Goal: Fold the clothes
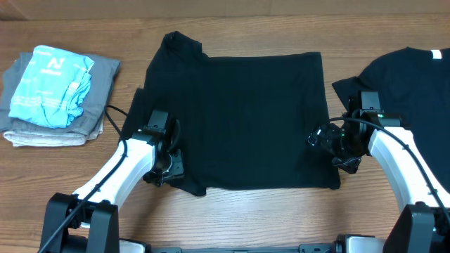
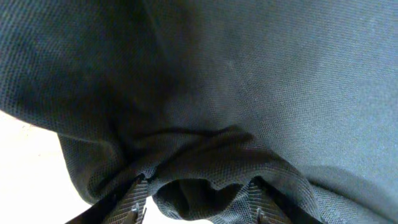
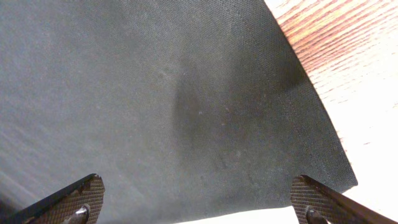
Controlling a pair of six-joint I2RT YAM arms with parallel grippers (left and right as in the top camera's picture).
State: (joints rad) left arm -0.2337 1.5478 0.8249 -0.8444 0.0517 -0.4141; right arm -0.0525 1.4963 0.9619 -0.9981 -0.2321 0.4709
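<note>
The left claw (image 2: 196,202) was part open around a bunched fold of the shirt (image 2: 249,81): in its wrist view the black cloth was gathered between the two fingers (image 2: 135,200) and draped up over them, filling nearly the whole picture. From overhead this left claw (image 1: 167,160) sat at the shirt's lower left corner, on the cloth's edge. The right claw (image 3: 199,199) was released, its fingers (image 3: 87,194) spread wide above smooth, flat cloth near a corner of the shirt (image 3: 174,106), with bare desk (image 3: 348,56) showing past the hem. From overhead the right claw (image 1: 325,138) was at the shirt's right edge, low on that side. The shirt (image 1: 239,119) lay spread on the desk (image 1: 239,28) between the two arms, roughly square, with one sleeve sticking out at its upper left corner. To the right of the shirt, just beside it, lay a second shirt (image 1: 415,77), also black, with a white label (image 1: 434,55) at its top. Well to the left of the shirt was a grey pile (image 1: 102,74) of folded cloth with a blue garment (image 1: 50,86) on top.
</note>
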